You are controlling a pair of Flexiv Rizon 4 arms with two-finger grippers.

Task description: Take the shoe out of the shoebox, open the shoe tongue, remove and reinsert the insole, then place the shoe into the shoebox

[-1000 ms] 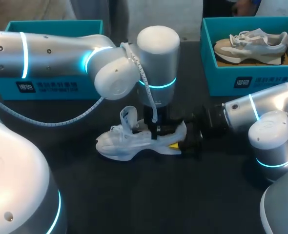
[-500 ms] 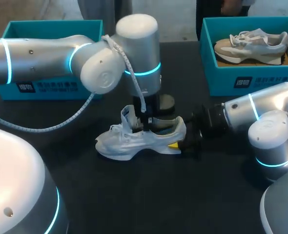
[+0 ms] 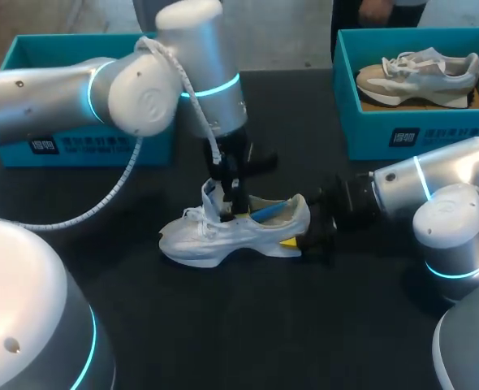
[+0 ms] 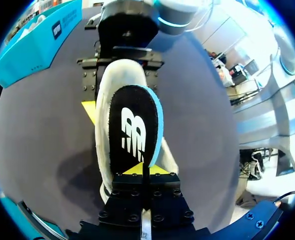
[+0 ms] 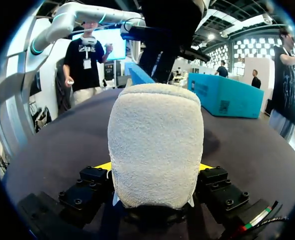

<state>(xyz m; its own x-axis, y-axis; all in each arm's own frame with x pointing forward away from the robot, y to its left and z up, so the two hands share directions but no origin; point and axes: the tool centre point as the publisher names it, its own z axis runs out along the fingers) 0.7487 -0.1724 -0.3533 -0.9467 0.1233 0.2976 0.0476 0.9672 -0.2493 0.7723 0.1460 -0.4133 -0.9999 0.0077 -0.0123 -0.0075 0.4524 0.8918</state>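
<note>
Two grippers on one shoe

The white shoe [image 3: 223,231] sits sole-down on the black table [image 3: 223,341], in front of the teal shoebox [image 3: 69,154]. The right gripper [image 5: 155,167] clamps the heel from both sides. The left gripper [image 4: 142,172] is pinched narrow on one end of the insole [image 4: 132,130], which is raised over the shoe opening.

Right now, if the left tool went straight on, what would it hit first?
Likely the white shoe under the left tool, with its held insole pressing in first; depth is unclear.
</note>
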